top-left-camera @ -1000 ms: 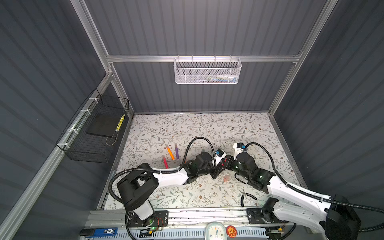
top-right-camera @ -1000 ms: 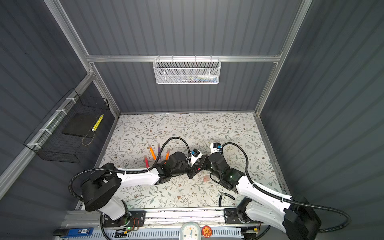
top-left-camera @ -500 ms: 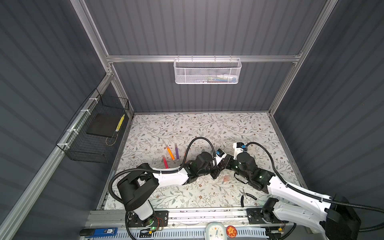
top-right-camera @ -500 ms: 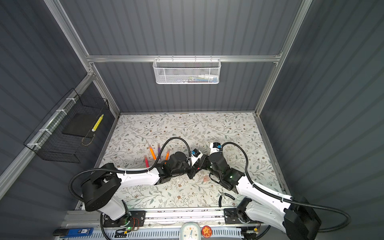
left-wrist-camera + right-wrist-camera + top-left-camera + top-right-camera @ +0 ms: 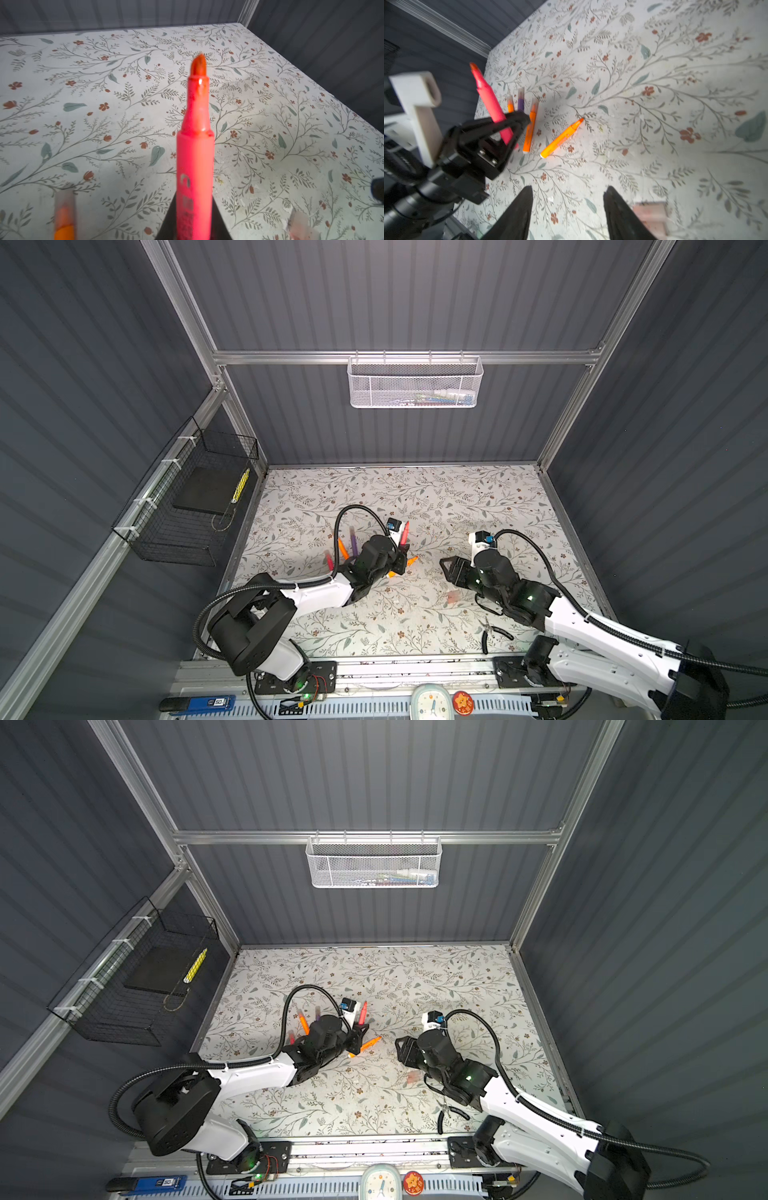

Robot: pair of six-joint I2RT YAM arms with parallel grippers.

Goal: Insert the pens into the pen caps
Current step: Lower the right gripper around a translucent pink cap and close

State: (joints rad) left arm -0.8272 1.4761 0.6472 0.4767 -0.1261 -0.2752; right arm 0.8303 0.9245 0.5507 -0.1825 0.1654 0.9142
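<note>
We see a pink-red marker pen point(image 5: 195, 158) held tip-up, uncapped; orange marker pen point(image 5: 562, 137) and two translucent pink caps point(image 5: 454, 596) lie apart.

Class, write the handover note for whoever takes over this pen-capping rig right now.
The left gripper is shut on an uncapped pink-red marker pen, tip up. The right gripper is open and empty over the floral table, near two loose translucent pale-pink caps.
Done: purple pen, two orange pens, second pink-red pen lie capped.
Left: cap the held pen and the bare orange pen; I see two loose caps.
</note>
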